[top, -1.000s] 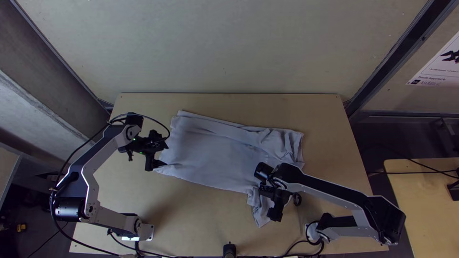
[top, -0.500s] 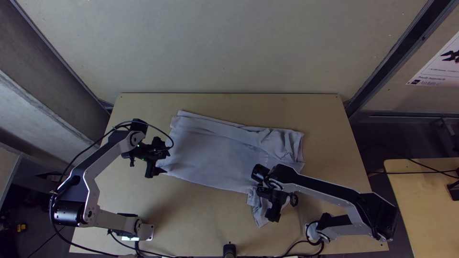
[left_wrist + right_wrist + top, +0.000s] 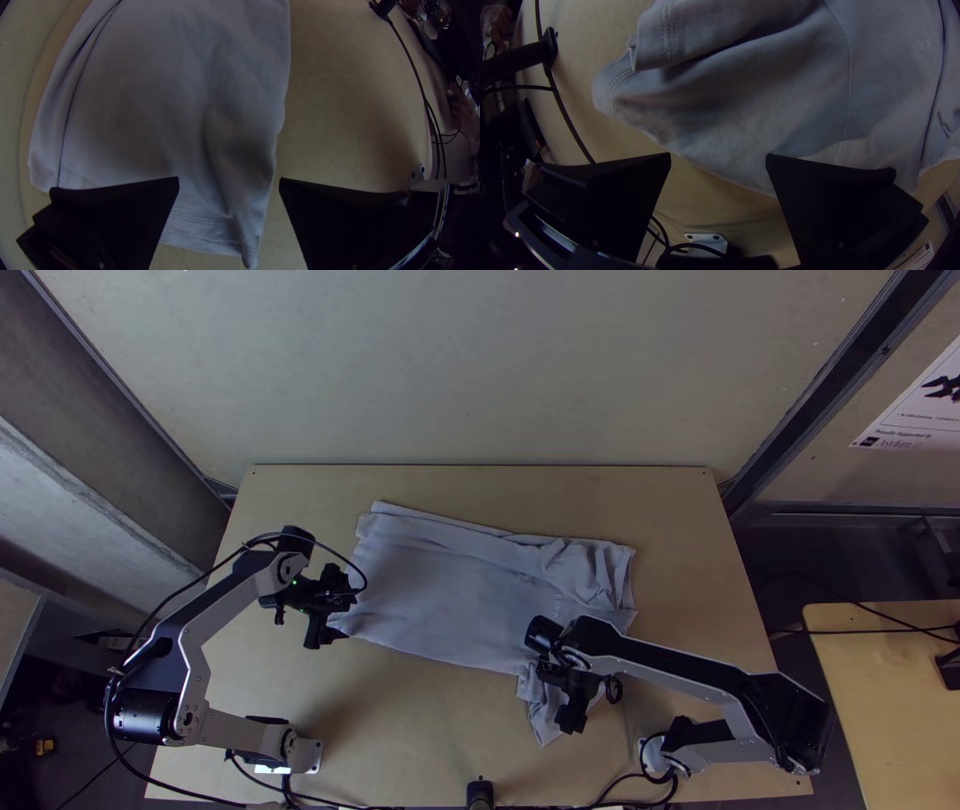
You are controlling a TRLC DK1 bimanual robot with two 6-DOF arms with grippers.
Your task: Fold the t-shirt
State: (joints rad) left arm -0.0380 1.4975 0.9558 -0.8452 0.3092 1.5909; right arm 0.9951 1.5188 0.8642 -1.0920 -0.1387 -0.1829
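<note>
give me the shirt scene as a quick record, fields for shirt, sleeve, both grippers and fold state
shirt: grey t-shirt, lying across the wooden table
layers: band along its far edge, creases toward the right end
sleeve: sleeve sticking out toward the near edge
left gripper: left gripper at the shirt's near left corner, fingers apart
right gripper: right gripper by that sleeve, fingers apart
fold state: looks partly folded, not yet a neat bundle

One high and two close wrist views overlook the t-shirt (image 3: 450, 595).
</note>
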